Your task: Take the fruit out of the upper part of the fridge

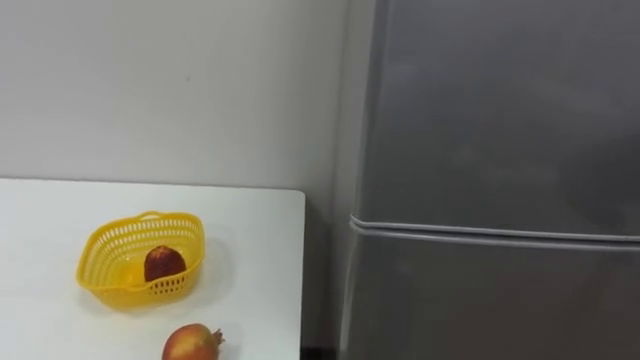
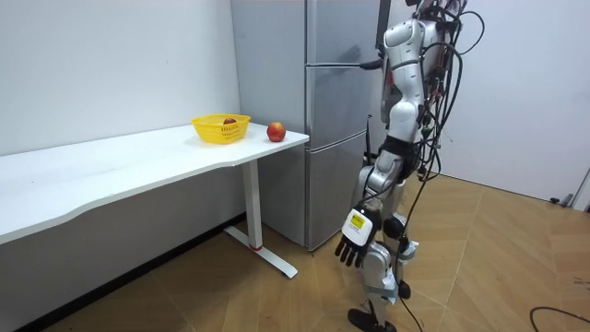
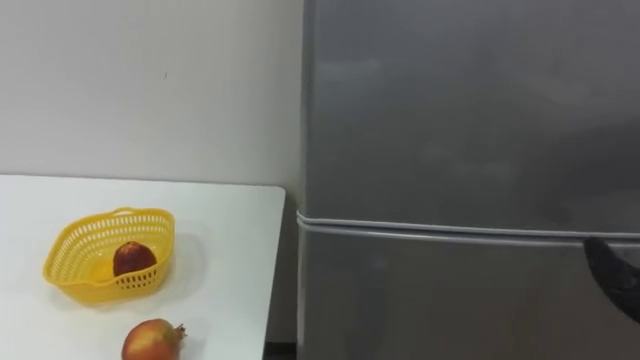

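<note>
I'm watching from the head camera and the room camera. In the room view the robot is standing upright right in front of the fridge (image 1: pixel 500 200), with the table (image 1: pixel 60 210) at its left side. Its left hand (image 2: pixel 353 247) is hanging low beside its leg, fingers loose and holding nothing. Its right hand (image 3: pixel 618 275) is showing as a dark shape against the fridge front, just under the seam between the doors; I cannot tell how its fingers are set. Nearest on the table, a round fruit (image 1: pixel 190 343) is lying close to the table's fridge-side edge. Just behind it a yellow basket (image 1: pixel 100 240) is holding a dark red fruit (image 1: pixel 163 263). The upper door (image 1: pixel 500 100) is sitting shut, hiding whatever is inside, and the lower door (image 1: pixel 480 300) too.
</note>
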You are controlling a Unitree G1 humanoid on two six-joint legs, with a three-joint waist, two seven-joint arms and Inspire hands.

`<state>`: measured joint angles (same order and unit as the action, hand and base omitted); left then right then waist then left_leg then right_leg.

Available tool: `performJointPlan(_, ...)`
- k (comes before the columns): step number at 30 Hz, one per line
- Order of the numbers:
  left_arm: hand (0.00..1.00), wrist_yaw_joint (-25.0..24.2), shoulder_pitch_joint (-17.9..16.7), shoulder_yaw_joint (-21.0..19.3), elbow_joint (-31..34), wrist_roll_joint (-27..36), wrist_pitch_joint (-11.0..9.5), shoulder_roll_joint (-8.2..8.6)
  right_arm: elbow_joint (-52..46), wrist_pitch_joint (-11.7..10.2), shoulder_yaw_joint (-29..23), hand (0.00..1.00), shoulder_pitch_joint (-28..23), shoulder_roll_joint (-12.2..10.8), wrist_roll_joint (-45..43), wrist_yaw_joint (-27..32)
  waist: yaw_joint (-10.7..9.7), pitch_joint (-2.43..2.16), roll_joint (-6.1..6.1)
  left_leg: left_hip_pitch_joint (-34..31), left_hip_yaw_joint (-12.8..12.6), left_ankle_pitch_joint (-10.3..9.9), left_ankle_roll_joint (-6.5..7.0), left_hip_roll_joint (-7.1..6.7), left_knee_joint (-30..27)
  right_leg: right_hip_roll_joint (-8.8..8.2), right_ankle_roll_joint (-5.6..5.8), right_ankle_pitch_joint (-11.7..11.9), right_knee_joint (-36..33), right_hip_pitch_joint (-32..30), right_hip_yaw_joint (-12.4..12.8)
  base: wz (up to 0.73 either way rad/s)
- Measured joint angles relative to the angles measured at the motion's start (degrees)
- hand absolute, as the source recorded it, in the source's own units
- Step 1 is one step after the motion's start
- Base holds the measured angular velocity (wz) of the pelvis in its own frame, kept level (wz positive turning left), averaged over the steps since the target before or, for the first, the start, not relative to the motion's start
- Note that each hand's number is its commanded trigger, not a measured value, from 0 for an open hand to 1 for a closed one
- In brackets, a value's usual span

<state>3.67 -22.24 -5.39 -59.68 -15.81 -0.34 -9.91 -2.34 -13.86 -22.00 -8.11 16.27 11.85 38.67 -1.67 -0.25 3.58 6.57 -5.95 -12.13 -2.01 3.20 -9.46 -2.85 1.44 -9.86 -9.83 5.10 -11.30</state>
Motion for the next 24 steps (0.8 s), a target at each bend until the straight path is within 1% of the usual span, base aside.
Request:
performJointPlan(1, 0.00, 0.37, 0.00, -0.11, 0.00, 0.00, 0.02, 0.07, 1.37, 0.00, -0.23, 0.00, -0.40, -0.58, 1.17, 1.00, -0.11, 0.02, -0.09, -0.09, 0.00, 0.00, 0.00, 0.00, 0.00, 0.03, 0.00, 0.00, 0.00, 0.14, 0.09, 0.00)
performJointPlan(3, 0.00, 1.38, 0.01, -0.36, 0.43, -0.02, 0.02, 0.51, 8.28, 0.13, -1.36, 0.00, -2.71, -2.16, 4.48, 3.94, -1.02, 0.06, -0.30, -0.10, -0.06, 0.00, 0.00, -0.03, 0.05, 0.01, 0.04, -0.03, 0.18, 0.36, 0.05, 0.00)
performJointPlan(4, 0.00, 1.52, 0.03, -0.36, 0.35, 0.06, 0.03, 0.54, 9.83, 0.16, -1.59, 0.00, -3.55, -2.51, 5.43, 4.40, -1.21, 0.05, -0.55, -0.09, -0.08, 0.00, 0.00, -0.03, 0.05, 0.01, 0.07, -0.05, 0.20, 0.39, 0.07, 0.00)
performJointPlan(6, 0.00, 2.50, 0.02, -0.37, 0.01, 0.44, 0.23, 0.71, 16.63, 0.18, -1.87, 0.00, -6.61, -3.83, 11.86, 5.60, -1.90, 0.06, -0.79, -0.09, 0.01, 0.00, 0.00, -0.08, 0.07, -0.06, 0.19, -0.31, 0.23, 0.48, 0.01, 0.00)
performJointPlan(7, 0.00, 2.53, 0.02, -0.43, 0.05, 0.39, 0.41, 0.79, 18.43, 0.22, -1.90, 0.00, -7.01, -4.19, 13.84, 5.98, -2.19, 0.12, -0.75, -0.09, 0.02, 0.00, 0.00, -0.09, 0.09, -0.06, 0.19, -0.38, 0.19, 0.46, 0.06, 0.00)
performJointPlan(9, 0.00, 3.17, 0.21, -0.64, 0.16, 0.45, 0.65, 1.44, 25.39, 0.33, -2.23, 0.00, -7.97, -5.80, 20.23, 7.47, -3.27, -0.20, -1.72, -0.05, 0.01, 0.00, 0.00, -0.08, 0.14, -0.05, 0.23, -0.46, 0.17, 0.36, 0.22, 0.00)
performJointPlan(11, 0.00, 3.20, 0.29, -0.67, 0.43, 0.44, 0.65, 1.58, 29.94, 1.17, -2.42, 0.00, -8.65, -6.71, 23.88, 8.00, -3.66, -0.26, -2.11, 0.01, -0.03, 0.00, -0.01, -0.06, 0.03, -0.04, 0.22, -0.57, 0.00, 0.39, 0.27, 0.00)
performJointPlan(13, 0.00, 3.14, 0.22, -0.70, 0.47, 0.71, 0.87, 1.63, 33.87, 1.59, -2.41, 0.00, -8.94, -7.31, 26.72, 8.27, -4.45, -0.24, -2.09, 0.02, -0.02, 0.00, -0.02, -0.05, -0.01, -0.06, 0.21, -0.76, -0.13, 0.16, 0.12, 0.02)
performJointPlan(15, 0.00, 2.84, 0.10, -1.21, 1.43, 0.68, 1.67, 2.05, 37.70, 2.20, -2.35, 0.00, -9.48, -7.73, 27.00, 8.29, -4.33, -0.21, -1.88, -0.07, -0.02, 0.00, -0.01, -0.13, -0.05, -0.22, 0.21, -1.19, -0.89, -0.47, 0.33, -0.02)
performJointPlan(16, 0.00, 2.73, 0.02, -1.20, 1.76, 0.63, 1.76, 2.10, 38.19, 2.39, -2.26, 0.00, -9.59, -7.78, 27.01, 8.26, -4.28, -0.20, -1.82, -0.07, -0.04, 0.00, -0.01, -0.15, -0.06, -0.27, 0.21, -1.27, -0.97, -0.60, 0.37, 0.00)
performJointPlan(18, 0.00, 2.34, 0.15, -1.19, 2.28, 0.48, 1.80, 2.13, 43.82, 2.50, -1.53, 0.00, -9.12, -7.68, 25.71, 6.62, -4.27, -0.17, -1.83, 0.05, 0.11, 0.00, -0.01, -0.15, -0.21, -0.26, 0.20, -1.28, -0.80, -0.18, 0.22, 0.05)
performJointPlan(19, 0.00, 2.34, 0.16, -1.20, 2.30, 0.47, 1.79, 2.17, 45.99, 2.67, -1.47, 0.00, -8.62, -7.68, 25.72, 5.95, -4.16, -0.25, -1.71, 0.10, 0.14, 0.00, -0.01, -0.14, -0.23, -0.27, 0.18, -1.31, -0.81, -0.14, 0.17, 0.05)
performJointPlan(21, 0.00, 2.09, 0.16, -1.19, 2.23, 0.50, 2.02, 2.59, 53.11, 3.98, 0.22, 0.00, -7.26, -7.77, 25.75, 3.02, -4.07, -0.26, -1.54, 0.12, 0.18, 0.01, -0.02, -0.11, -0.21, -0.25, 0.14, -1.31, -0.81, -0.14, 0.16, 0.00)
performJointPlan(22, 0.00, 1.78, 0.21, -1.19, 2.23, 0.49, 2.48, 2.69, 56.60, 4.84, 1.31, 0.00, -7.08, -7.81, 25.30, 0.67, -4.13, -0.26, -1.55, 0.12, 0.16, 0.01, -0.02, -0.12, -0.19, -0.26, 0.14, -1.32, -0.81, -0.15, 0.15, 0.00)
performJointPlan(23, 0.00, 1.65, 0.22, -1.22, 2.24, 0.45, 2.67, 2.66, 58.17, 5.48, 1.96, 0.00, -7.00, -7.79, 24.89, -0.75, -4.05, -0.26, -1.55, 0.13, 0.16, 0.01, -0.02, -0.12, -0.17, -0.26, 0.15, -1.34, -0.80, -0.16, 0.10, 0.00)
performJointPlan(24, 0.00, 1.20, 0.22, -1.25, 2.25, 0.38, 2.99, 2.53, 61.12, 6.58, 3.41, 0.00, -7.07, -7.78, 24.11, -3.91, -3.72, -0.26, -1.55, 0.12, 0.17, 0.01, -0.02, -0.12, -0.17, -0.26, 0.15, -1.37, -0.76, -0.15, 0.05, 0.00)
